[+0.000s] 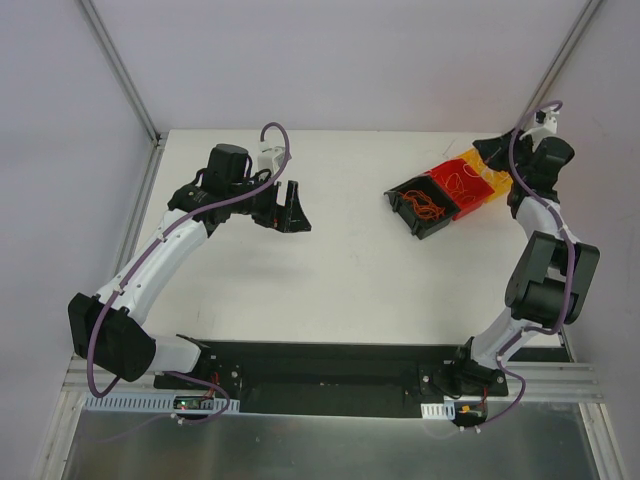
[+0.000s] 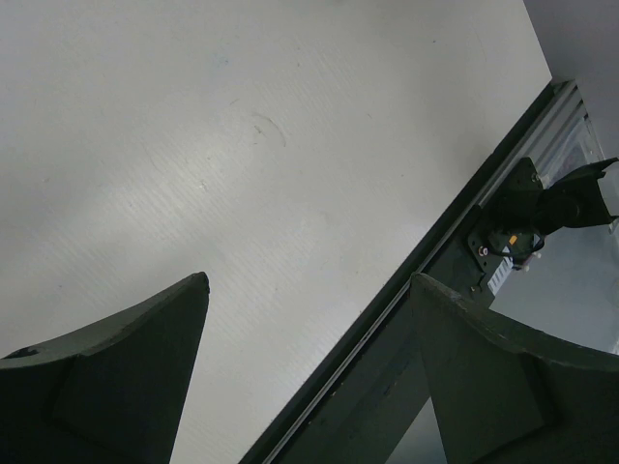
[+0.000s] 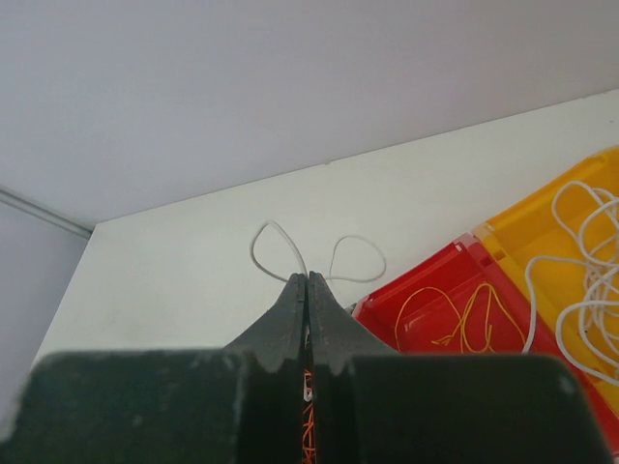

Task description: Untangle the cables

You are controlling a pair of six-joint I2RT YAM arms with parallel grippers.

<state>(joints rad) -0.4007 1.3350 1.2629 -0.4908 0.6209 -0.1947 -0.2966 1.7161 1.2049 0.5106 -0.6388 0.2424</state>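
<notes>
Pale grey walls close in a white table (image 1: 330,270), and the cables lie at its far right corner. One whitish cable (image 3: 274,225) springs out in two small loops just past the tip of the right gripper (image 3: 307,277), whose jaws are pressed tight together on it. An orange strand (image 3: 308,406) shows lower down in the seam between the fingers, but it lies in a bin beyond them and is not caught. I cannot tell whether the loops rest on the table or hang above it.

Beside that gripper three bins sit side by side. A yellow bin (image 3: 513,242) holds more curled whitish wire, a red bin (image 3: 416,275) holds thin yellowish wire, and a black bin (image 1: 437,228) holds a clump of orange wire (image 1: 425,205).

These strands look feather-light, springy and set in their curl. They would likely slip from a loose pinch and snag on neighbouring strands. The best hold is probably on a single strand near a free end, clear of any clump.

Well apart, on the left side, the left gripper (image 2: 308,278) hangs over bare table with its jaws spread wide and nothing between them.
</notes>
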